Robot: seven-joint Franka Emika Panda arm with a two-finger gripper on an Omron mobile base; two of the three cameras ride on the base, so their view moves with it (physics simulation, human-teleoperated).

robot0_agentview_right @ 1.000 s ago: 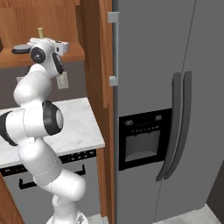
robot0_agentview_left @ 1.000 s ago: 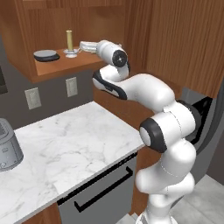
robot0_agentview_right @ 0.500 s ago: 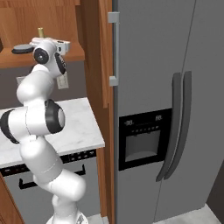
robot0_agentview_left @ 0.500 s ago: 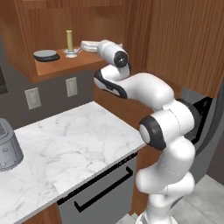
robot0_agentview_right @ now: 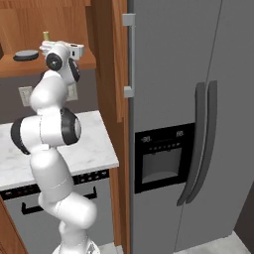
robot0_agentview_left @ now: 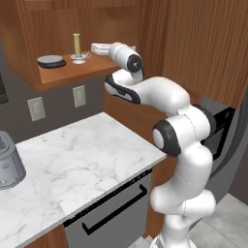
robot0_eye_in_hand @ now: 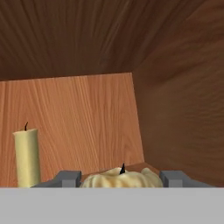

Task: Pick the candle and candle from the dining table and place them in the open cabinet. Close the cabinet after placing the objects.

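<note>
My gripper [robot0_eye_in_hand: 120,178] is inside the open reddish-brown cabinet [robot0_agentview_left: 92,69], just above its shelf. It is shut on the short golden candle [robot0_eye_in_hand: 118,179], which spans the gap between the two grey fingertips with its wick pointing up. The slim tan stick candle [robot0_agentview_left: 76,44] stands upright on its silver dish base on the shelf, to the left of my hand [robot0_agentview_left: 99,48]; it also appears at the left of the hand view [robot0_eye_in_hand: 27,155] and behind the arm in the right base view [robot0_agentview_right: 45,35]. The dining table is out of view.
A flat dark grey dish [robot0_agentview_left: 51,61] lies on the shelf left of the stick candle. Below is a marble counter [robot0_agentview_left: 77,160] with a dishwasher front [robot0_agentview_left: 111,213] and a grey appliance [robot0_agentview_left: 7,162]. A grey fridge [robot0_agentview_right: 198,124] stands to the right of a wooden panel [robot0_agentview_right: 118,74].
The hand has edged slightly to the right in the cabinet with the golden candle in it. The stick candle and the dish have not moved.
</note>
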